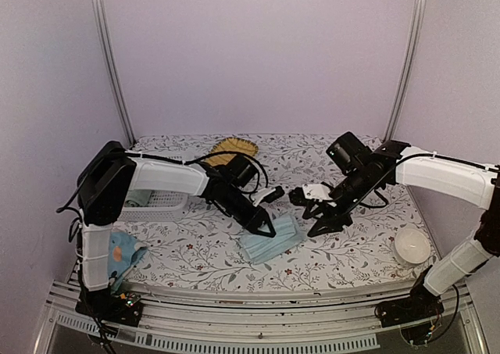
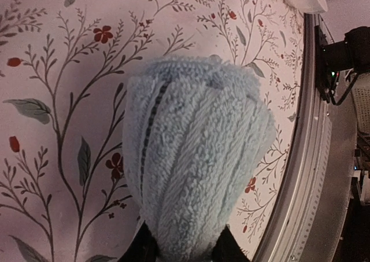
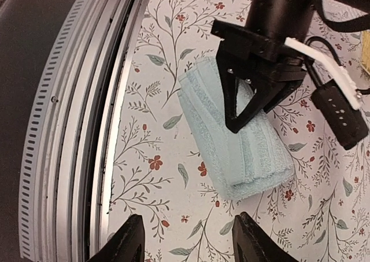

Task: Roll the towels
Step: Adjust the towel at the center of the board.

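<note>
The plain light-blue terry towel (image 1: pixel 273 241) lies mid-table as a thick, layered bundle. My left gripper (image 1: pixel 262 225) is shut on its middle. In the left wrist view the towel (image 2: pixel 196 152) fills the gap between the two dark fingers (image 2: pixel 144 247). The right wrist view shows the same towel (image 3: pixel 254 158) lying diagonally, the left gripper (image 3: pixel 237 120) clamped over it. My right gripper (image 1: pixel 319 219) hovers just right of the towel, open and holding nothing (image 3: pixel 191 239). The printed towel (image 1: pixel 121 252) hangs crumpled at the table's front-left edge, beside the left arm's base.
A yellow ribbed tray (image 1: pixel 233 149) sits at the back centre. A white slotted basket (image 1: pixel 156 202) lies under the left arm. A white bowl (image 1: pixel 412 247) stands front right. The metal rail of the table's front edge (image 3: pixel 110 129) runs close to the towel.
</note>
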